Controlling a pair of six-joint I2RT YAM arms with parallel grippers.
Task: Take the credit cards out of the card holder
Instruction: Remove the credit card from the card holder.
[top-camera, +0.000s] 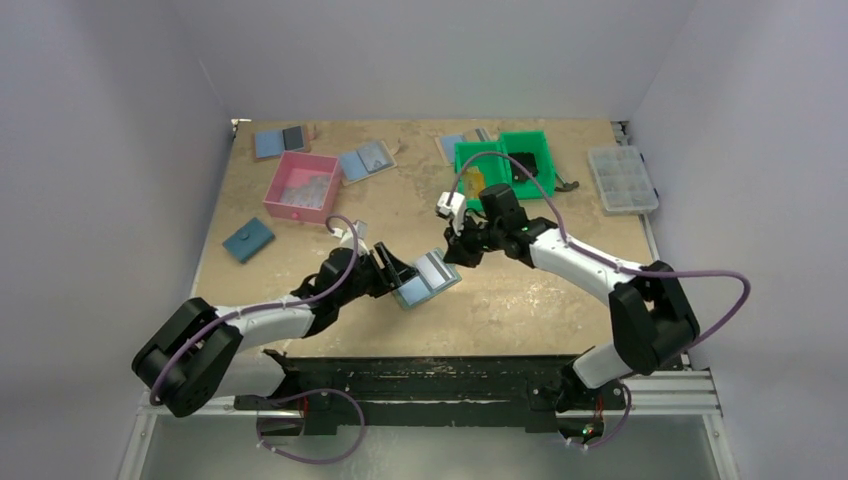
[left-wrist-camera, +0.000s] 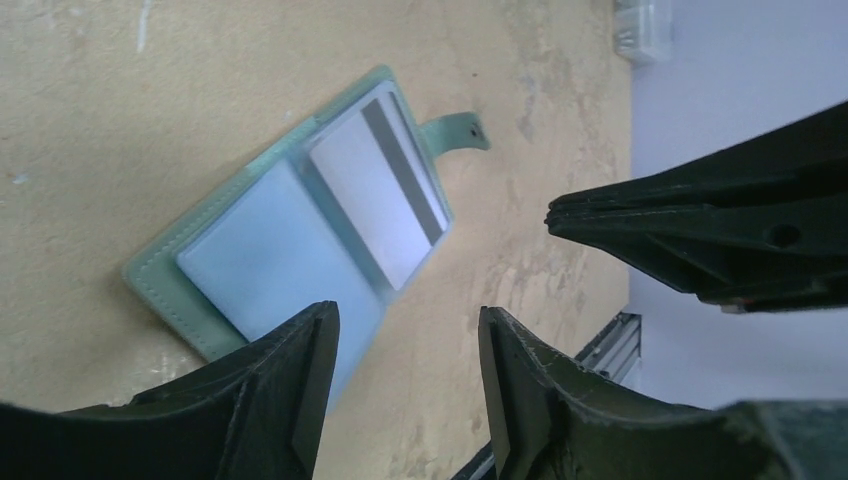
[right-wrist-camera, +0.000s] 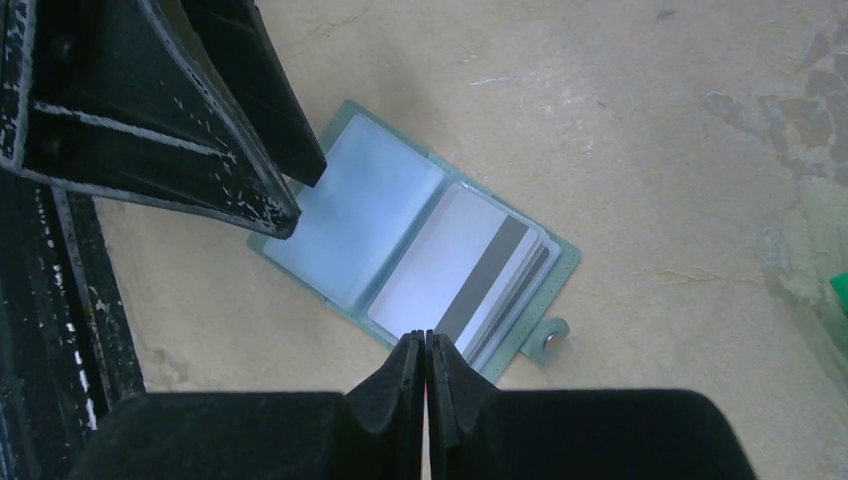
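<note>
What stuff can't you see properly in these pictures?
- Right wrist view: the right claw tips cover the top card's near edge, so pinching is unclear.
- Left wrist view: the left claw finger hides the card holder's near corner.
- Top view: what is inside is too small to tell.

Tan, scuffed tabletop (top-camera: 500, 300) under the left claw (top-camera: 393, 270); plain pale walls (top-camera: 420, 50) far beyond it & to both sides; soft even light.

near corner of the card holder (left-wrist-camera: 270, 240) hides behind a finger of the left end effector (left-wrist-camera: 405, 320); the cards (right-wrist-camera: 460, 275) under the top one show edges only.
</note>
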